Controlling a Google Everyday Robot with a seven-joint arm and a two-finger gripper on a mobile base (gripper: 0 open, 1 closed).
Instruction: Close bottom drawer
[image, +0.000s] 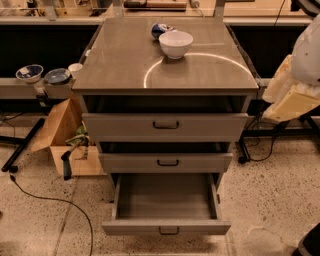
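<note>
The arm (307, 47) hangs at the right edge, beside the cabinet (125, 60) — its gripper (292, 102) at the lower end, openness impossible to tell. The bottom drawer (166, 227) stands pulled out, lowest tier.

bottom drawer (165, 200) grey-beige, dark handle (169, 230) | bowl (175, 44) white | floor (272, 190) speckled | gripper (292, 102) cream, right edge

Lab or workshop: workbenches (20, 90), floor cables (65, 202); gripper (292, 102) at right.

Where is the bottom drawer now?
The bottom drawer stands pulled out at bottom centre of the camera view, under the middle drawer; the pincer is in view, at the arm's lower end at right.
</note>
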